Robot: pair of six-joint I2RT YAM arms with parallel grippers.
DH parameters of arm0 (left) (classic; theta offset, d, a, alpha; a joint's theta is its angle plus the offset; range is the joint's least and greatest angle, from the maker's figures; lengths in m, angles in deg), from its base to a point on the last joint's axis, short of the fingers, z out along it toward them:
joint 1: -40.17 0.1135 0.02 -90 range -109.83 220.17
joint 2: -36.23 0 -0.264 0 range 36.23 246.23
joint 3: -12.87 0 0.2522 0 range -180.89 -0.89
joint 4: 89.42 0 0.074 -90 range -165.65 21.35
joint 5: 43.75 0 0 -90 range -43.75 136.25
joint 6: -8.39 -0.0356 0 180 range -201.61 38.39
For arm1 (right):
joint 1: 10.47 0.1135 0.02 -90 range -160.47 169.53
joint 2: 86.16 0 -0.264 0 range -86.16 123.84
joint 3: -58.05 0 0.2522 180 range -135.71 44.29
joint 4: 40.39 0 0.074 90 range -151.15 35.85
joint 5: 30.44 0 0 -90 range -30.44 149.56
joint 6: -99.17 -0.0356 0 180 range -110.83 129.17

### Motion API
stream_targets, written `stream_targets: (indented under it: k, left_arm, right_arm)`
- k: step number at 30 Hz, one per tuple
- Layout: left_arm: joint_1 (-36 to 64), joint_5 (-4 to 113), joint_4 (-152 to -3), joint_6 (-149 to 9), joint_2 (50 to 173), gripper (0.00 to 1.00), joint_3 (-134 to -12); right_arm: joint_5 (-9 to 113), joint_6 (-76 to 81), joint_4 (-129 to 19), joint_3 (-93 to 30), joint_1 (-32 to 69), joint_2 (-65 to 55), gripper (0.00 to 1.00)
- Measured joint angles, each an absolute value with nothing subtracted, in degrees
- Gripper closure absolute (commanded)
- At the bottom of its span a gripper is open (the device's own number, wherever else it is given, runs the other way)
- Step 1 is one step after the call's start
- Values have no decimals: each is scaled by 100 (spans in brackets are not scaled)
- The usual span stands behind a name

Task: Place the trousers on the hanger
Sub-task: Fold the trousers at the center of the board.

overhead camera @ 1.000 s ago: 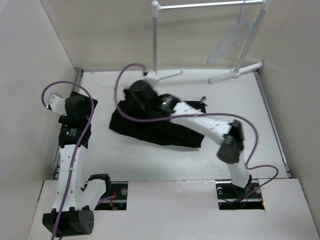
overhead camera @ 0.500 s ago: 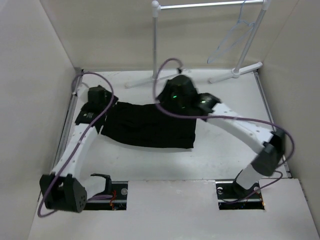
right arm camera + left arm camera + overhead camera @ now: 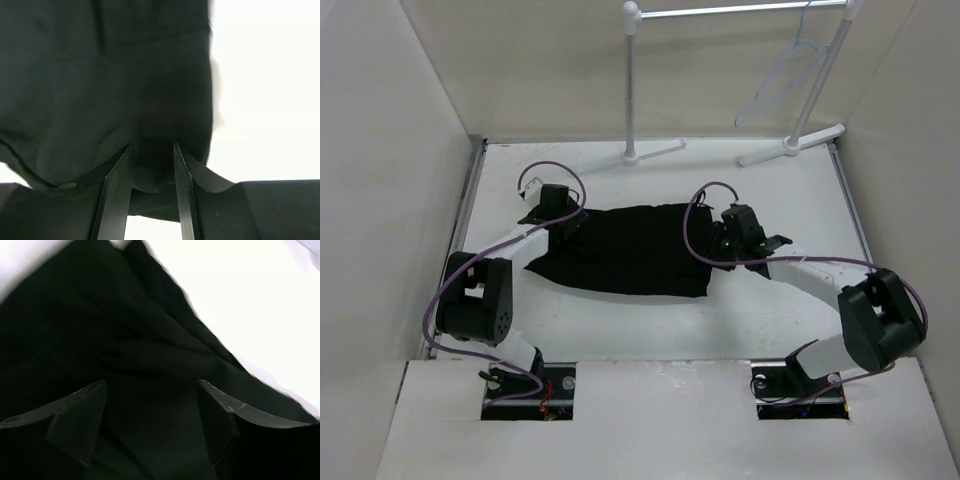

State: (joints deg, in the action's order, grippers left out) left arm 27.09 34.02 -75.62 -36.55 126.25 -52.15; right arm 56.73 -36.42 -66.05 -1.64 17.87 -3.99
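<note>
The left gripper [image 3: 152, 382] has its fingers spread wide over rumpled black cloth at the left end of the trousers [image 3: 620, 250]. The right gripper [image 3: 152, 146] stands at their right edge with its jaws at a narrow gap that a fold of cloth fills; I cannot tell whether it clamps that fold. From above, both sets of fingertips are hidden under the wrist bodies. The trousers lie folded and flat on the white table [image 3: 620, 330], between the two arms, and in both wrist views their outline is cut off. Behind them the white rack [image 3: 630, 90] runs out of the frame at the top. The hanger [image 3: 780, 80] hangs from its bar, pale and hard to make out against the wall.
</note>
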Motion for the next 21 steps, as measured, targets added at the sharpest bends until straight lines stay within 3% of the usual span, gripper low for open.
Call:
stream_targets:
  k: [6, 9, 12, 15, 18, 21]
  left_arm:
    - [3288, 3348, -8187, -3695, 12789, 30, -4748]
    - [3466, 3287, -8340, -3692, 12655, 27, -4577]
    - [3549, 3225, -8137, -3684, 12155, 24, -4385]
    - [3476, 3179, -7881, -3681, 11600, 25, -4461]
    - [3135, 3134, -7691, -3681, 11361, 34, -4870]
    - [2666, 3166, -7713, -3677, 11392, 48, -5261]
  right_arm:
    - [5501, -3845, -6109, 181, 1758, -71, 59]
    - [5466, -3865, -6133, 201, 1688, 60, 50]
    - [5448, -3834, -6308, 116, 1614, -117, 48]
    - [5431, -3712, -6723, -291, 1607, -404, 66]
    - [5328, -3637, -6916, -929, 1750, -583, 87]
    - [5111, -3701, -6649, -1366, 2132, -493, 92]
